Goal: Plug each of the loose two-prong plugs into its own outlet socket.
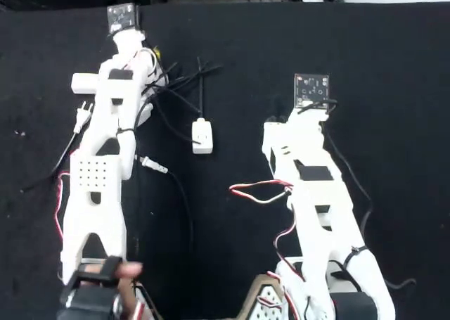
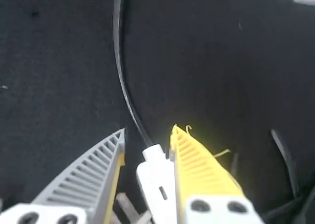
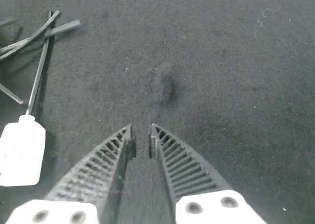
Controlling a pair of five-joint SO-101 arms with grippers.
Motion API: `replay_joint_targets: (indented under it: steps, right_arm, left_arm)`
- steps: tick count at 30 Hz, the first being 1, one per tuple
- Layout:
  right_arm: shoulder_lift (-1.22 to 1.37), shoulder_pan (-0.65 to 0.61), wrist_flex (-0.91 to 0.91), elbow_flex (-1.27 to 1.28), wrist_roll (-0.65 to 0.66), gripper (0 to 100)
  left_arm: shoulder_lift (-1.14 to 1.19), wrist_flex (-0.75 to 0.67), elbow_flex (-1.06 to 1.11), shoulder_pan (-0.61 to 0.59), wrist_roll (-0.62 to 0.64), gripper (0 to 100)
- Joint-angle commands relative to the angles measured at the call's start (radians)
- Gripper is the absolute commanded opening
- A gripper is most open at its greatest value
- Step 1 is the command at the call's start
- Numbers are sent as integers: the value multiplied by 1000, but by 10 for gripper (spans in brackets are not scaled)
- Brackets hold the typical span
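Outlet socket sits inside left gripper (image 2: 147,130), jaws apart. Likely light, rigid, cord-tugged: grip body. Right gripper (image 3: 141,135) narrowly apart, empty.

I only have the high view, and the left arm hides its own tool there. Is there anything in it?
Observer: Yes. The left wrist view shows a white outlet socket inside the left tool. It lies against the yellow finger, with a gap on the grey finger side.
Operator: And the right tool, holding anything?
Observer: No. The right tool is empty, its fingers slightly parted above the black cloth.
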Motion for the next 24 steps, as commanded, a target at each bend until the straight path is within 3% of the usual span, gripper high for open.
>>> replay_joint_targets:
  steps: [1,13,20,24]
  right_arm:
    - [4,-15,-25,-7,-2,50]
    - [4,-15,-25,-5,-2,50]
    - [4,-15,-25,-2,-2,50]
    - [4,-15,-25,-2,-2,50]
  left_arm:
    - [25,393,-245,5,-138,159]
    - [124,924,-516,-81,-322,156]
    - [123,1132,-661,-189,-439,155]
    - [112,1138,-679,-280,-456,155]
